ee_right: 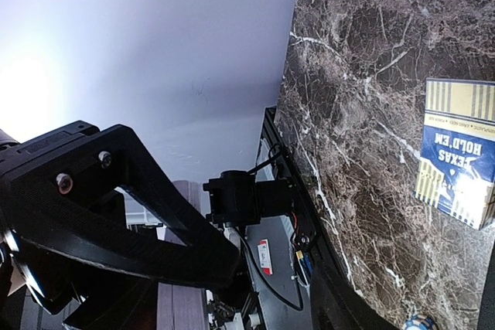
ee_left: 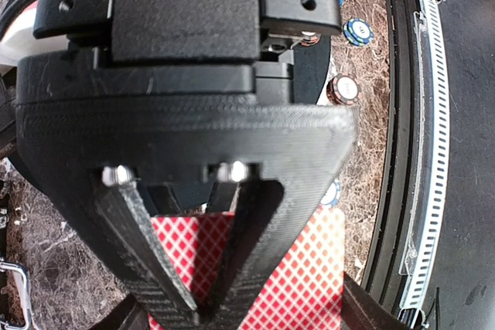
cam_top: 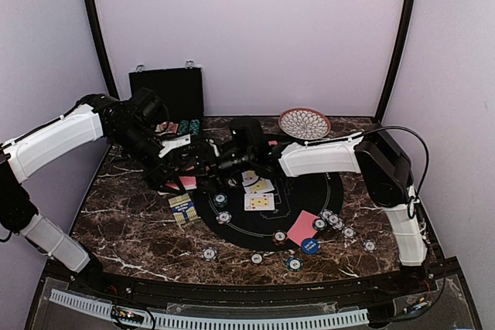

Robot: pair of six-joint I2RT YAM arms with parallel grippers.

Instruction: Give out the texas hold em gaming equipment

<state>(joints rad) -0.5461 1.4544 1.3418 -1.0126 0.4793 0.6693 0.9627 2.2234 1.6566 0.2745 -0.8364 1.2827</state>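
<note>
1. My left pincer (ee_left: 197,311) is squeezing its fingers together, right over a red-backed card (ee_left: 309,276).
2. My right pincer (cam_top: 220,166) is hanging close beside it, and I cannot tell if it is apart or together.
3. Face-up cards (cam_top: 259,201) are lying on the black mat (cam_top: 325,189), with chips (cam_top: 333,219) nearby.

Soft, even light falls from above on the marble tabletop (cam_top: 131,245), with only faint shadows (the overhead view is slightly soft). In the right wrist view the wall left of the tabletop is washed out white, and glare marks the Texas Hold'em card box (ee_right: 456,152). The left gripper (ee_left: 197,314) looms dark but sharp.
</note>
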